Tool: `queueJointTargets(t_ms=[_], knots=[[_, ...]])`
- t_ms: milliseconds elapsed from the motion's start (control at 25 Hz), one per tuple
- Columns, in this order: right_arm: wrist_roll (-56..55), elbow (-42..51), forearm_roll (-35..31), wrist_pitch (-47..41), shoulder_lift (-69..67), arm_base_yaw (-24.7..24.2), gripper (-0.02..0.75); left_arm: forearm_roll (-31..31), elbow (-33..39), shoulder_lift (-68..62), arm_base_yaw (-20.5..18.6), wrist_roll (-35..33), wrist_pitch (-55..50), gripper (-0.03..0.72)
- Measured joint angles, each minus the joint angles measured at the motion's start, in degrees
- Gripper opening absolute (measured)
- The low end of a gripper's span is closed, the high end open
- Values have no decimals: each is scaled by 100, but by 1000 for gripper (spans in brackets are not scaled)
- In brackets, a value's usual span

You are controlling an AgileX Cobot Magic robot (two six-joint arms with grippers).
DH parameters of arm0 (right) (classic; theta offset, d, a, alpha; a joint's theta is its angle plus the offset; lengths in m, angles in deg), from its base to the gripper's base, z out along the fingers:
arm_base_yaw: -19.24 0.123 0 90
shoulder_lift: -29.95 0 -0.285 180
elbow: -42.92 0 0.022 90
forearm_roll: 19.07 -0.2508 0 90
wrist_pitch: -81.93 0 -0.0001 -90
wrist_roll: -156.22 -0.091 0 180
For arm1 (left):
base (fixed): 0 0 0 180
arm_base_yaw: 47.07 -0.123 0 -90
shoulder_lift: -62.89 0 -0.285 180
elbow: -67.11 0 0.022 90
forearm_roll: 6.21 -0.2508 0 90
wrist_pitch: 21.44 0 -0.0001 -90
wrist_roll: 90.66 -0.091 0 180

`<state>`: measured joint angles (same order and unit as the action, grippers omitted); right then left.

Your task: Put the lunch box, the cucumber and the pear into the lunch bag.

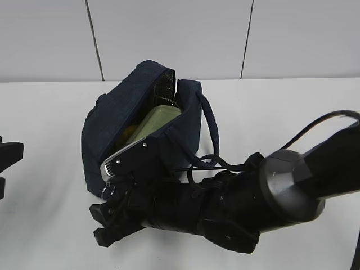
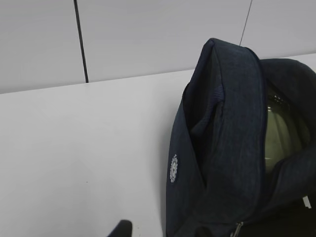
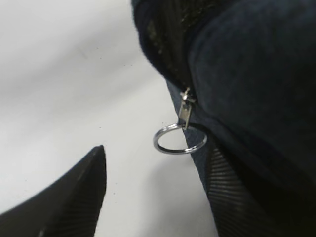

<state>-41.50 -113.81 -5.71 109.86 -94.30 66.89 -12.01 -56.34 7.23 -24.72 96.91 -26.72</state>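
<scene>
The navy lunch bag (image 1: 112, 121) lies on the white table with its top gaping. Inside shows the lunch box (image 1: 160, 120) with its sage-green lid, and its glass side (image 2: 282, 133) shows in the left wrist view. A patch of the yellow pear (image 1: 128, 133) peeks out beside it. The cucumber is hidden. My right gripper (image 3: 155, 165) is open at the bag's near end; the silver zipper ring (image 3: 174, 151) hangs between its fingers, and the right finger rests against the fabric. My left gripper (image 1: 7, 169) waits open at the far left, holding nothing.
The bag's padded loop handle (image 1: 212, 132) trails to the right over my right arm (image 1: 236, 208), which fills the foreground. A white wall with dark seams stands behind the table. Both left fingertips show in the left wrist view.
</scene>
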Motion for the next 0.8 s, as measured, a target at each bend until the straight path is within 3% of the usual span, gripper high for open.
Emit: queueJointTargets(t_ms=[600, 800], knots=[[-188, 0, 413, 289, -56, 0, 498, 7, 0, 0, 0, 0, 0, 238], [-211, 0, 158, 256, -56, 0, 498, 7, 0, 0, 0, 0, 0, 238]])
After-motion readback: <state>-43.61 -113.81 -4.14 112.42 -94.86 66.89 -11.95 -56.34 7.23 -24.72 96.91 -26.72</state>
